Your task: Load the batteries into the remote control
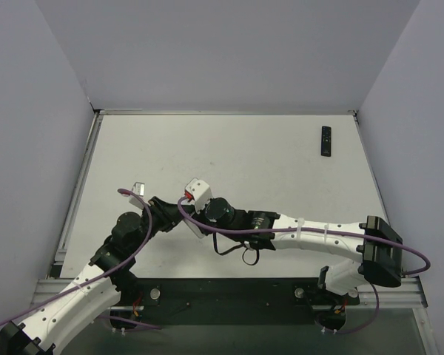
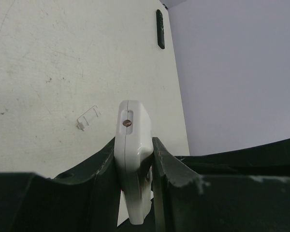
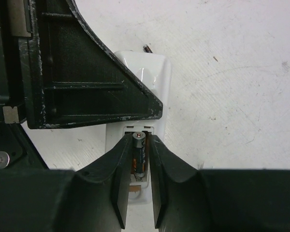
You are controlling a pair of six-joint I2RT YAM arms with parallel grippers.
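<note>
The left gripper (image 2: pixel 135 164) squeezed the white remote (image 2: pixel 132 145) steady so the right gripper (image 3: pixel 141 159), pinching a battery (image 3: pixel 138 154), could push it in.

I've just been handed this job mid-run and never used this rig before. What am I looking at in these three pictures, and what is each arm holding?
The overhead view shows two robot arms bolted at the near edge of a white table, meeting near its middle. The other two pictures come from small cameras on the wrists, so the dark shapes at the bottom are each gripper's own fingers.

The left gripper is shut on the white remote, holding it on edge. The right gripper is opening to let go of a battery, which sits at the remote's open compartment; whether it is fully seated I cannot tell.

Loose on the table: a small clear part, perhaps the battery cover, and a black remote at the far right.
</note>
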